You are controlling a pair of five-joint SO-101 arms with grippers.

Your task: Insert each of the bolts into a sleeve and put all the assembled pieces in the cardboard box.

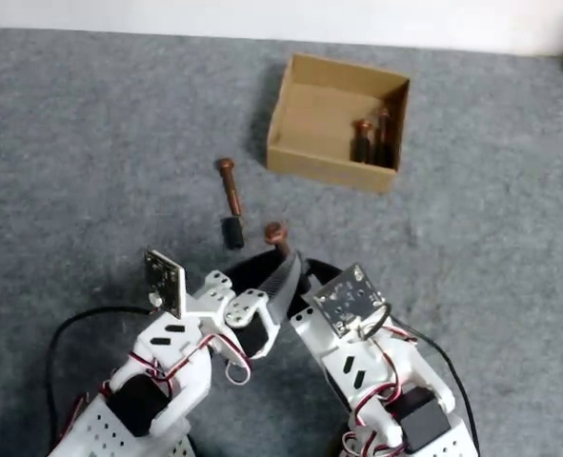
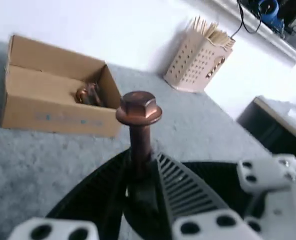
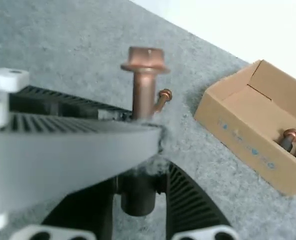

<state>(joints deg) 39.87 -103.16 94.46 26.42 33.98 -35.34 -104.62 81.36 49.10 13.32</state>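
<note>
Checker: Bolt location, quick?

Arm: Bolt (image 2: 138, 107) stands upright in my left gripper (image 2: 141, 161), jaws clamped on the shaft below the head.

Checker: Sleeve?

Arm: Sleeve (image 3: 137, 196) sits straight under it on the same axis, pinched tight in my right gripper (image 3: 137, 186). My left jaw crosses the joint, so I can't tell how deep the shaft is in.

Checker: What does the next move turn on?

Arm: Bolt above, sleeve below, axes lined up. I judge a straight push along the shaft seats it. Then it goes to the cardboard box (image 1: 331, 169), at 1 o'clock from the jaws in the high view. My right arm is nearer.

Checker: Leftovers?

Arm: Second bolt (image 1: 230, 188) lies flat at 11 o'clock, long axis 12-to-6, head at 12. Loose sleeve (image 1: 232, 232) is at its 6 end; touching or not, can't tell. Two assembled pieces (image 1: 362, 141) stand against the box's 3 o'clock wall.

Checker: Materials?

Arm: Bolts are coppery metal with a flanged hex head and a smooth round shaft. Sleeves are dark matte cylinders. Box is plain card, open top. My fingers are black ribbed plastic. Grey mat (image 1: 90, 143) is fuzzy, so probably little rolling.
</note>
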